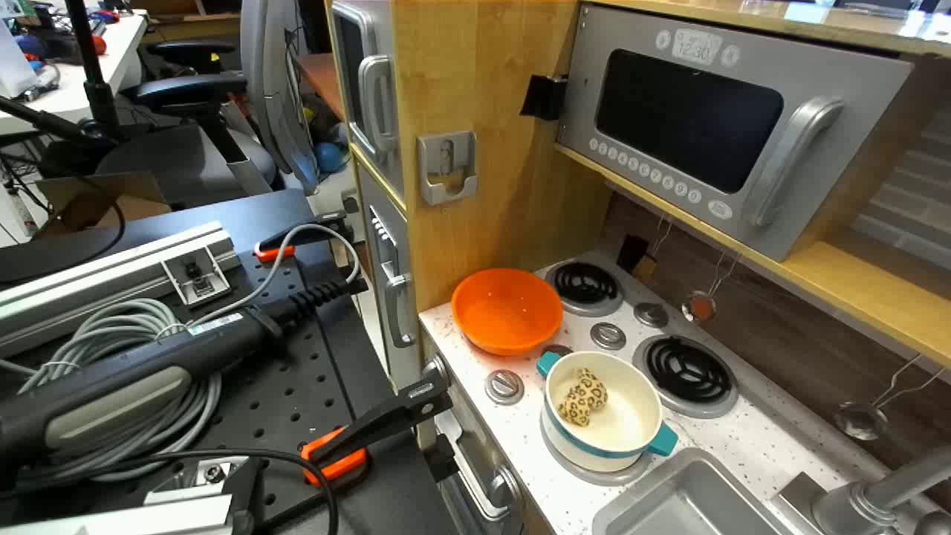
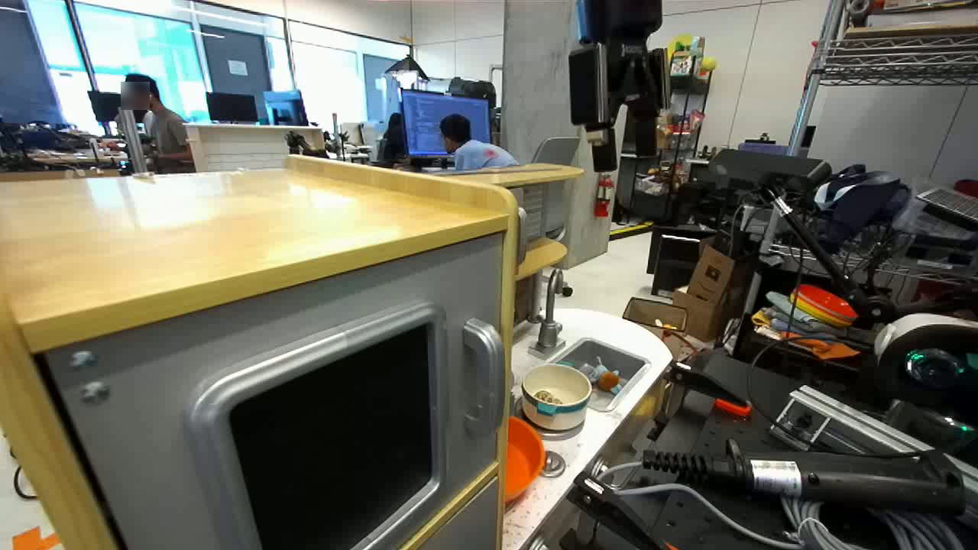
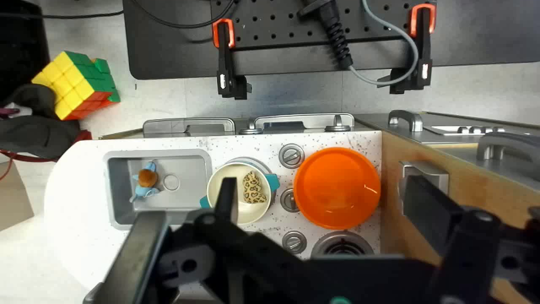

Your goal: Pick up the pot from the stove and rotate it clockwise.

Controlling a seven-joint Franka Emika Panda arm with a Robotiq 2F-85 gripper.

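Well, in an exterior view the pot [image 1: 630,414] sits on the stove [image 1: 577,332], spotted toy [image 1: 581,400] inside. In an exterior view the tool [image 2: 625,153] hangs high. In the wrist view it gapes wide, bowl [image 3: 336,185] at the pot's three o'clock.

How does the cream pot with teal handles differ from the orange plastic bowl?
The pot has teal handles; the bowl shows none. The pot holds a leopard-print item; the bowl shows no contents. The pot stands nearer the grey sink, the bowl nearer the wooden side panel. Both are round and upright.
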